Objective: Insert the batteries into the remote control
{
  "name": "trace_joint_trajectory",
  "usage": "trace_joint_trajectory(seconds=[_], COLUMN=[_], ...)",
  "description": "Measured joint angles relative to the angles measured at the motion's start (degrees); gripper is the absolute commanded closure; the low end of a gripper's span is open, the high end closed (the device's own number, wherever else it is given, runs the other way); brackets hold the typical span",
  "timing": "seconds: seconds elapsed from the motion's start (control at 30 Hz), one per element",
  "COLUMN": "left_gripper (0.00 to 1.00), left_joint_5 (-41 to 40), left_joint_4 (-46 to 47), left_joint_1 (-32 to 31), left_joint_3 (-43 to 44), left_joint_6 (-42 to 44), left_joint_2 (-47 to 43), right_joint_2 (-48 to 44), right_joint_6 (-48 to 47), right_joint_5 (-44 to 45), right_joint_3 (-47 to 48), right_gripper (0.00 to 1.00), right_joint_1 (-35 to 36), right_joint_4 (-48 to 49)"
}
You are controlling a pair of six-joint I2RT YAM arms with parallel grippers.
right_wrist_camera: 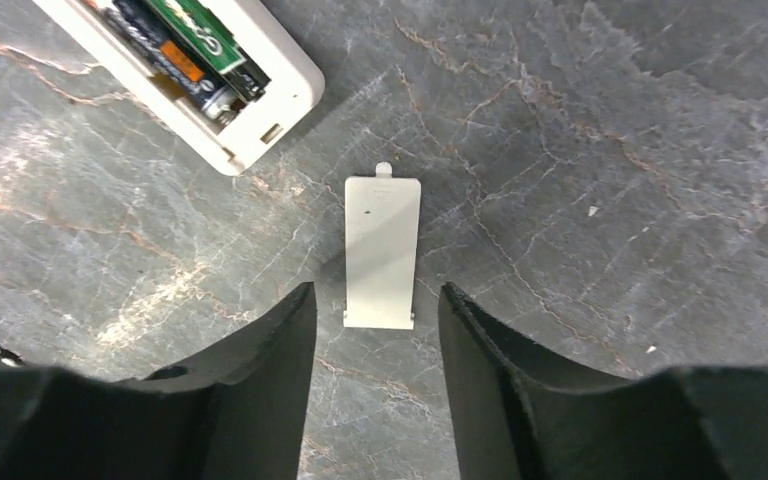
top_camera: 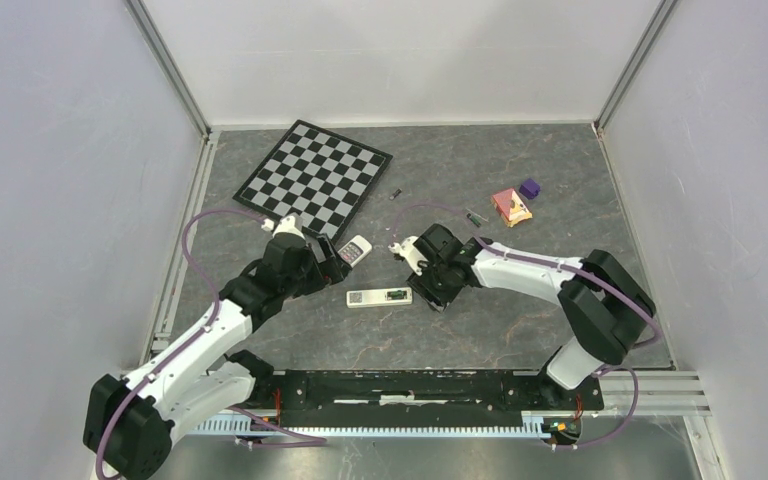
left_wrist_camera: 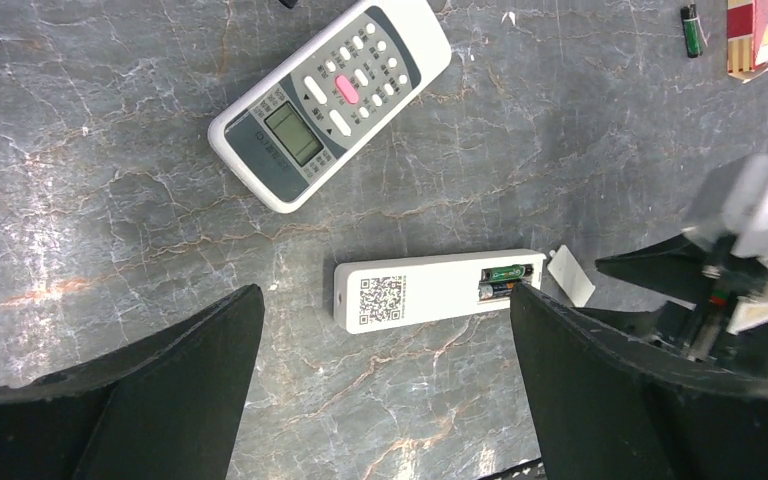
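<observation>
Between the right fingers, half-open and empty, lies a battery cover unseen from above; left fingers gape empty.

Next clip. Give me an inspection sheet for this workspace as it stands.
Surface: dark marbled tabletop, nothing spilled.
Job's things: white remote face down, compartment open, two batteries inside; cover loose beside it; loose battery farther off.
Clutter: second remote, chessboard, orange box, purple block.
End effectors: left end effector open near the white remote; right end effector open, straddling the cover.
Cables: purple cables along both arms.
Surroundings: white walls, metal frame.
</observation>
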Motion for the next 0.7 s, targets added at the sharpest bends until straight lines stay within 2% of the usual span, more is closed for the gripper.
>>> trace_joint_trajectory(seconds=[0.37, 0.7], left_gripper=[0.01, 0.01], left_joint_5=[0.02, 1.99], left_joint_4=[-0.85, -0.96], left_joint_1=[0.11, 0.11], left_joint_3=[0.26, 0.26], left_joint_6=[0.00, -0.02], left_joint_2=[-1.20, -1.36], right_joint_2=[4.50, 4.87], right_joint_6=[-0.79, -0.61], right_joint_5=[0.59, 1.18], right_joint_3=[2.64, 3.23], right_gripper=[0.73, 0.72], right_joint_1=[0.17, 0.13], right_joint_4=[-1.49, -2.03])
